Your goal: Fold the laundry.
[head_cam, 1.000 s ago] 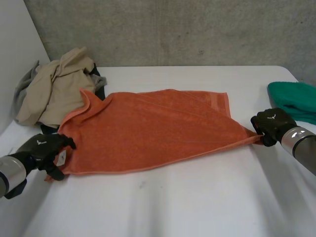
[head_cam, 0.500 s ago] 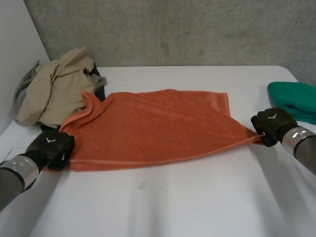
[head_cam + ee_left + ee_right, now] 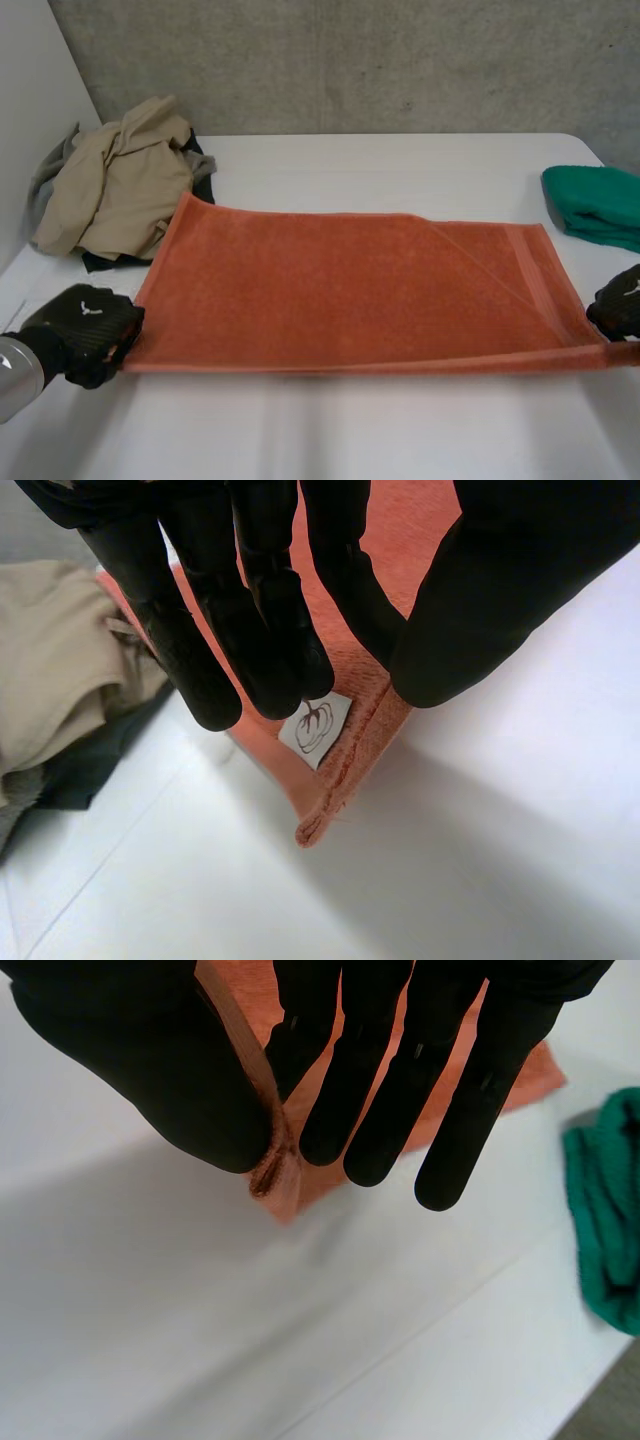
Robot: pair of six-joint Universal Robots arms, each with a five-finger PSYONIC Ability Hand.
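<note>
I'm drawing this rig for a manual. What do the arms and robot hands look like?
Both the left robot hand and right robot hand are matte black, glove-like, with a small white emblem on the back. Their fingers are thick with rounded tips. The left arm is a smooth silver-grey cylinder.

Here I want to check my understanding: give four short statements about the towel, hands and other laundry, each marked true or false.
1. The left hand pinches a near corner of the orange towel. True.
2. The green cloth lies on the orange towel. False: it lies apart, beyond the right hand.
3. The right hand pinches the other near corner. True.
4. The white label sits at the right hand. False: it is at the left hand's fingertips.
</note>
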